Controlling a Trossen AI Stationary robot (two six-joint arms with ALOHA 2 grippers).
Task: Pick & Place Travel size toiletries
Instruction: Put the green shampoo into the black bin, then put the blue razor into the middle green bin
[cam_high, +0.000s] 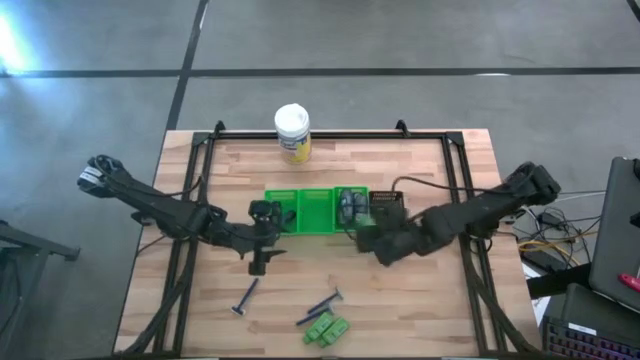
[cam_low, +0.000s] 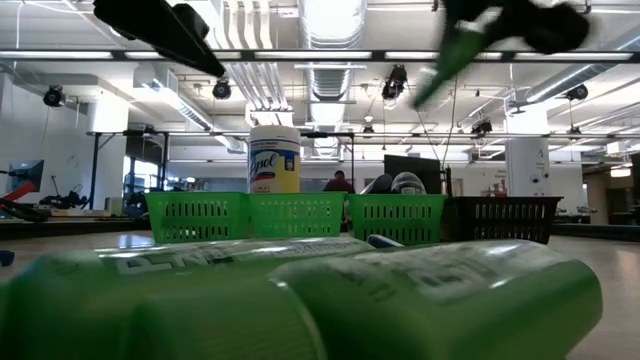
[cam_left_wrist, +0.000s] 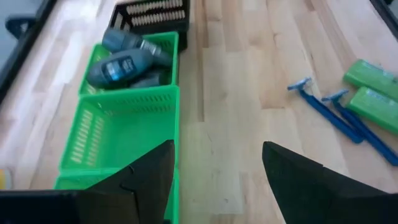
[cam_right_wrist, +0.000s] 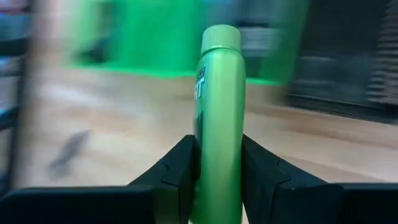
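My right gripper (cam_high: 362, 236) hangs in the air by the right end of the green compartment tray (cam_high: 315, 210), shut on a bright green bottle (cam_right_wrist: 219, 112). My left gripper (cam_left_wrist: 217, 158) is open with nothing between its fingers, above bare wood on the near side of the tray's left end (cam_high: 262, 240). Grey bottles (cam_left_wrist: 127, 59) lie in one tray compartment. More green bottles (cam_high: 325, 328) lie flat near the table's front edge and fill the low view's foreground (cam_low: 420, 300). Blue razors (cam_left_wrist: 329, 109) lie beside them, and a single razor (cam_high: 245, 298) lies farther left. My right gripper pinches the green bottle's body (cam_right_wrist: 219, 155) between its two fingers, one on each side. The bottle lies along the fingers, its cap (cam_right_wrist: 221, 38) well past the fingertips. It is lifted clear of table and tray, slanting cap-end down (cam_low: 445, 60).
A white-lidded jar with a yellow label (cam_high: 292, 133) stands at the table's far edge behind the tray. A dark basket (cam_high: 387, 203) adjoins the tray's right end. Black frame rails (cam_high: 195, 180) run along the table's sides. Bare wood lies between tray and front items.
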